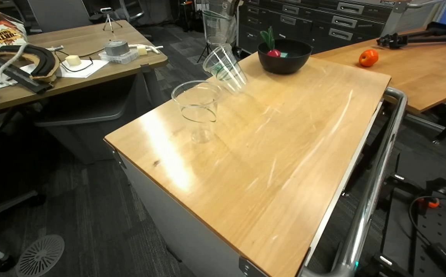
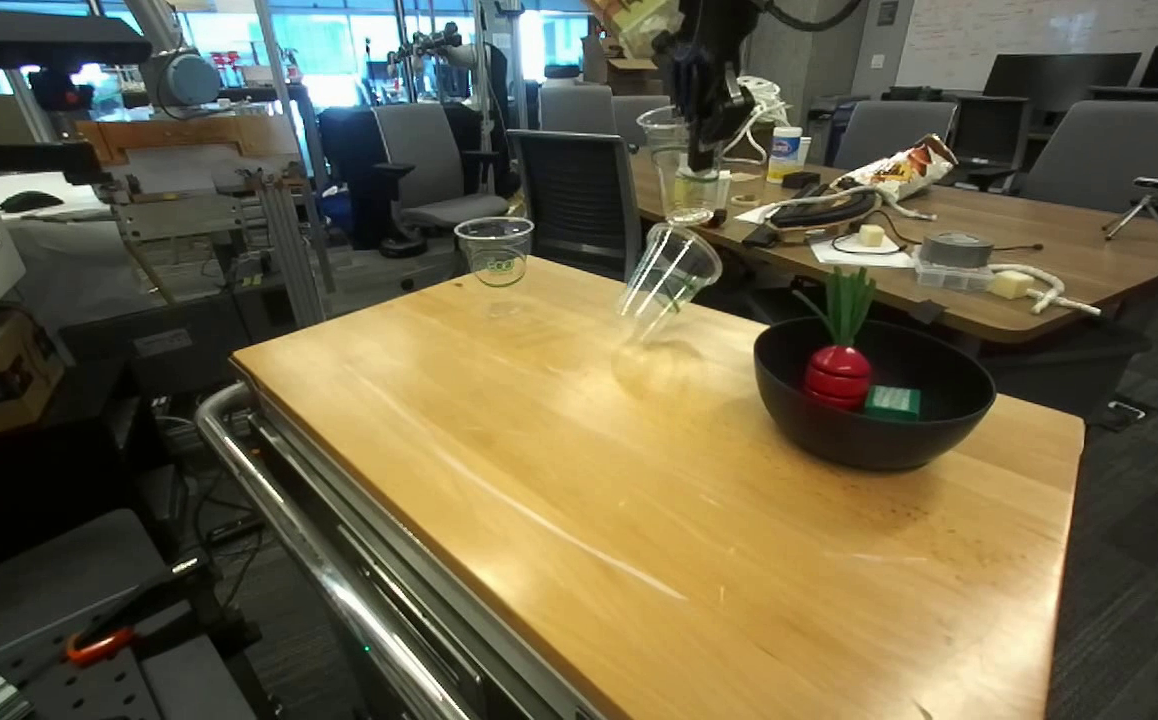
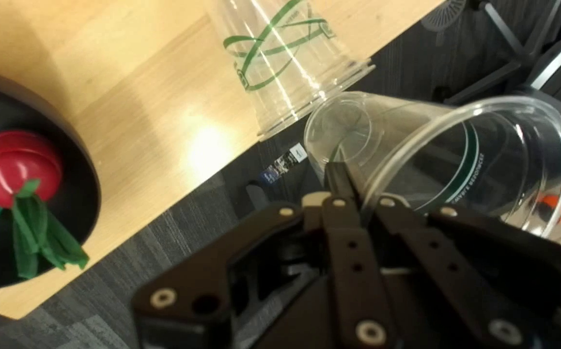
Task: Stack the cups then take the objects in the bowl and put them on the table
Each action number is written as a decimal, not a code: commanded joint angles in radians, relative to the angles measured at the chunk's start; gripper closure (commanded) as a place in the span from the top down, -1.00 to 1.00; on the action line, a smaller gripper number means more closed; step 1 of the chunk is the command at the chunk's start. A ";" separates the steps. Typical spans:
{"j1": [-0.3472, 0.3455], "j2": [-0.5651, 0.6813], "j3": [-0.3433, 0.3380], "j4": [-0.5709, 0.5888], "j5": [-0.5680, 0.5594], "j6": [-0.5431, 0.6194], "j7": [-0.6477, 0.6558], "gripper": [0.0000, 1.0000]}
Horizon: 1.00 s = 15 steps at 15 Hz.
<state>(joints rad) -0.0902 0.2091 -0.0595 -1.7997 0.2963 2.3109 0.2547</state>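
Gripper (image 3: 343, 172), foremost in the wrist view, clamps a held cup (image 3: 435, 140) seemingly past the table (image 3: 164, 72) edge, near a tipped cup (image 3: 285, 58). In an exterior view, an upright cup (image 1: 198, 111) stands toward the table's left edge. In an exterior view, the bowl (image 2: 869, 440), near the right corner, holds a red piece (image 2: 837, 378) and a green block (image 2: 892, 403). Moving a cup seems in hand; next, likely, setting the held cup upright on the table.

Whiteboard (image 2: 1029, 35), monitors (image 2: 1059, 75), office chairs (image 2: 1114, 150) and a drawer cabinet (image 1: 315, 23) suggest an office-like lab.
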 commanded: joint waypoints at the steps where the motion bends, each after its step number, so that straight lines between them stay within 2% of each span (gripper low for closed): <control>1: 0.005 -0.114 -0.003 -0.085 -0.025 -0.176 -0.014 -0.99; 4: 0.005 -0.136 -0.002 -0.122 -0.008 -0.314 -0.032 -0.99; 7: 0.007 -0.148 -0.002 -0.153 -0.005 -0.402 -0.043 -0.99; 14: 0.068 -0.302 0.044 -0.284 -0.103 -0.369 -0.012 -0.99; 15: 0.063 -0.226 0.040 -0.144 -0.117 -0.409 -0.030 -0.99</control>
<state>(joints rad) -0.0405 -0.0028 -0.0279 -2.0165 0.2268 1.9254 0.2244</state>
